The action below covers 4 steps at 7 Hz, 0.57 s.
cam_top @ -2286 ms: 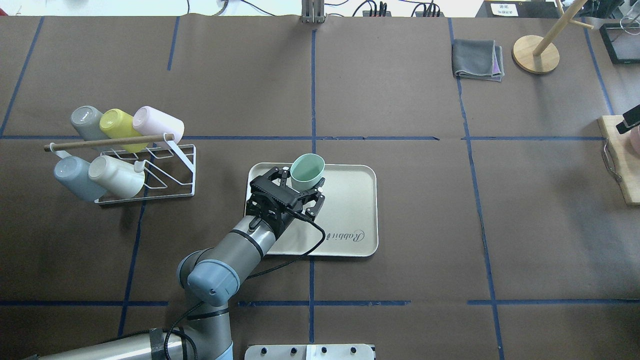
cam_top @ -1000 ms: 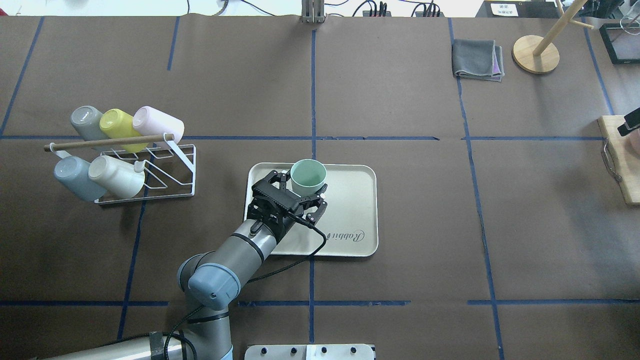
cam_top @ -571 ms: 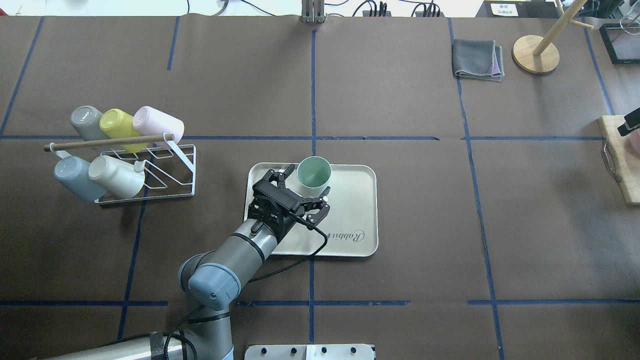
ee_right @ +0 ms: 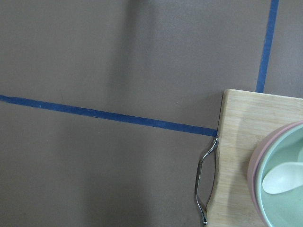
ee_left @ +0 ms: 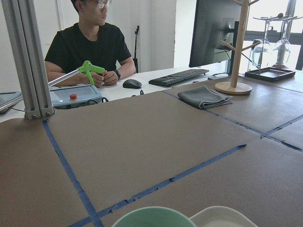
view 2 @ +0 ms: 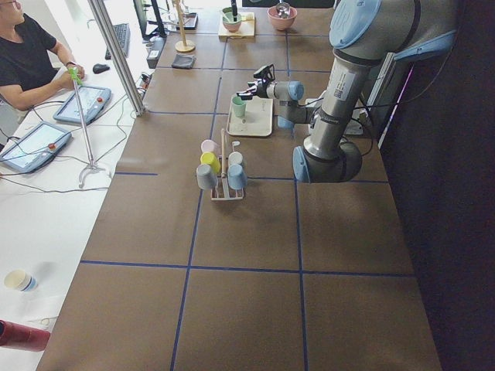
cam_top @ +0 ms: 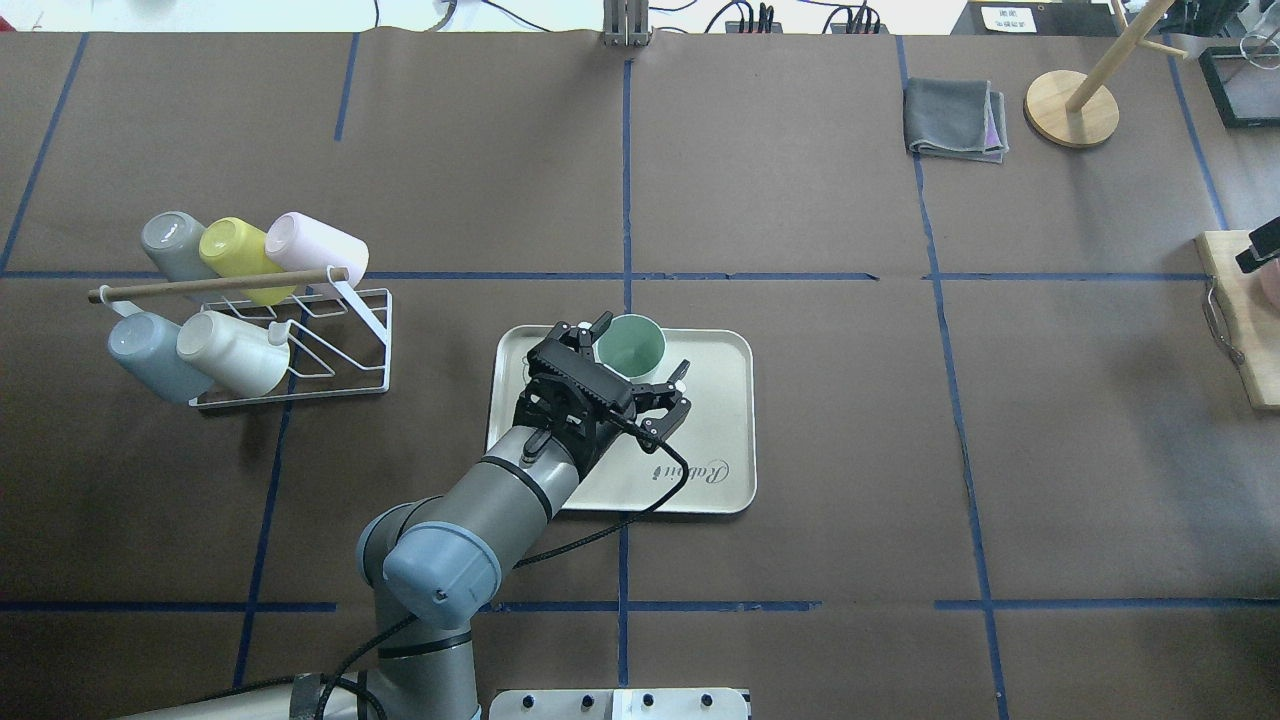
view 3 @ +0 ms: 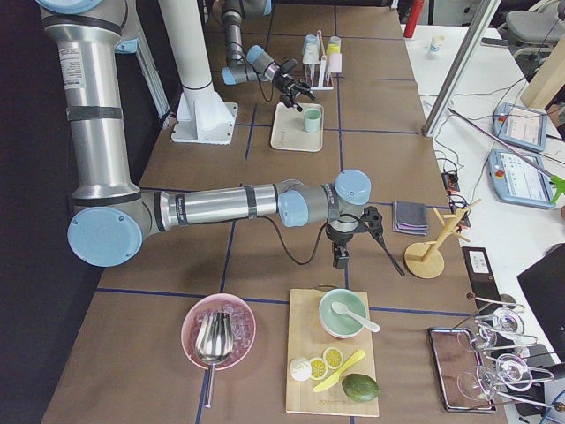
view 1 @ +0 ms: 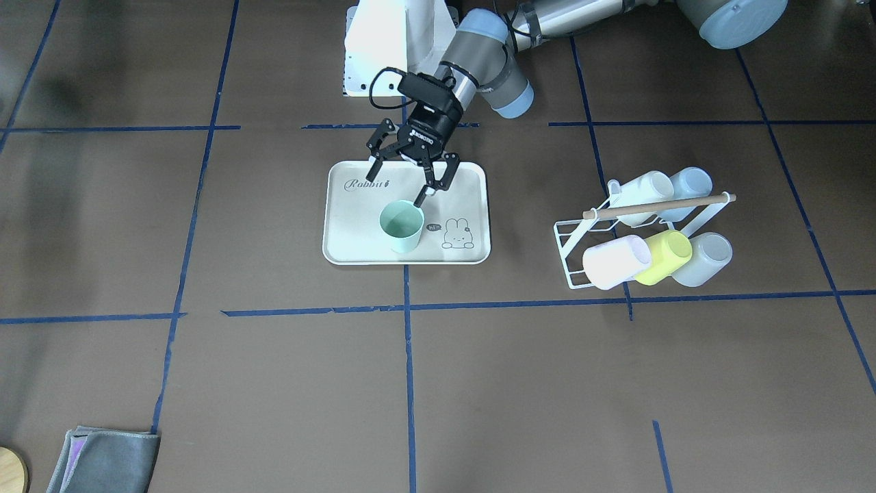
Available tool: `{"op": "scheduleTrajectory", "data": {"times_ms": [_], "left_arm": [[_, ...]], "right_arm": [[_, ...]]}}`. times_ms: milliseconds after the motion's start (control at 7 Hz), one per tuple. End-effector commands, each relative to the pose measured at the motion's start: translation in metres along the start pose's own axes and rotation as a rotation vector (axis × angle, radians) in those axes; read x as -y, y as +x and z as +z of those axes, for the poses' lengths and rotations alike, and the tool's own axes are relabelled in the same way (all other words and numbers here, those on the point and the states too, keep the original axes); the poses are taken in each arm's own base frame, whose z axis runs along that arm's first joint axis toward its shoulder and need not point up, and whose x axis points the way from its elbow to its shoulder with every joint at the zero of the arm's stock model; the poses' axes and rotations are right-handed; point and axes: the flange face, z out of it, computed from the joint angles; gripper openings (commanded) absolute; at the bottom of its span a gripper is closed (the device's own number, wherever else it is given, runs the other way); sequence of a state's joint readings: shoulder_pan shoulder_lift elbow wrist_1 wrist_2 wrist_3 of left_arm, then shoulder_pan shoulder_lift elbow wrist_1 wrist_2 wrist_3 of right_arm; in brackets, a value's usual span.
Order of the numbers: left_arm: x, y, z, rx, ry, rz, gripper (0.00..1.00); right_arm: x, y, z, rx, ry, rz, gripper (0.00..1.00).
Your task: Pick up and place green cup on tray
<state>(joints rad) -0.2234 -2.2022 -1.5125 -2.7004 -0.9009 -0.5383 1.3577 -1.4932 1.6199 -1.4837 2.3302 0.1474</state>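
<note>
The green cup point(cam_top: 630, 345) stands upright on the far part of the cream tray point(cam_top: 710, 420), held by nothing. It also shows in the front view point(view 1: 402, 226) next to the tray's bunny drawing, on the tray point(view 1: 342, 226). My left gripper point(cam_top: 644, 344) is open with its fingers spread wide. In the front view it point(view 1: 395, 188) hovers just on the robot's side of the cup, one fingertip point(view 1: 419, 200) close to the rim. The left wrist view shows the cup's rim point(ee_left: 154, 217) and a corner of the tray at the bottom. My right gripper point(cam_top: 1258, 243) hangs at the table's right edge; it is open.
A white wire rack point(cam_top: 345, 340) with several cups lying in it, one of them yellow-green point(cam_top: 235, 255), stands left of the tray. A grey cloth point(cam_top: 955, 118) and a wooden stand point(cam_top: 1072, 108) are at the far right. A cutting board point(ee_right: 236, 156) with a bowl point(ee_right: 279, 175) lies under the right wrist.
The cup went from tilted in the left gripper to upright on the tray. The left gripper opened, let it go, and moved up a little.
</note>
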Motion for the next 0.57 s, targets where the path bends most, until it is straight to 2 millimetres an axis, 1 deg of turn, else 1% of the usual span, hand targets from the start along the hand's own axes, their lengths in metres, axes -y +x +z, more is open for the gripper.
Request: {"op": "scheduleTrajectory", "data": {"times_ms": [0,143,286,429], "left_arm": [[0.07,0.003,-0.024,0.004,-0.038,0.029,0.99],[0.105,-0.024,-0.022,0.011,-0.061,0.043,1.0],[0.112,-0.062,-0.022,0.043,-0.13,0.081,1.0],[0.131,-0.105,-0.021,0.064,-0.206,0.084,1.0]], "right_arm": [[0.0,0.013,-0.015,0.002,0.026,0.017,1.0],[-0.001,0.024,-0.025,0.001,0.043,0.017,1.0],[-0.002,0.044,-0.039,0.002,0.065,-0.002,1.0],[-0.006,0.063,-0.046,0.005,0.075,-0.008,1.0]]}}
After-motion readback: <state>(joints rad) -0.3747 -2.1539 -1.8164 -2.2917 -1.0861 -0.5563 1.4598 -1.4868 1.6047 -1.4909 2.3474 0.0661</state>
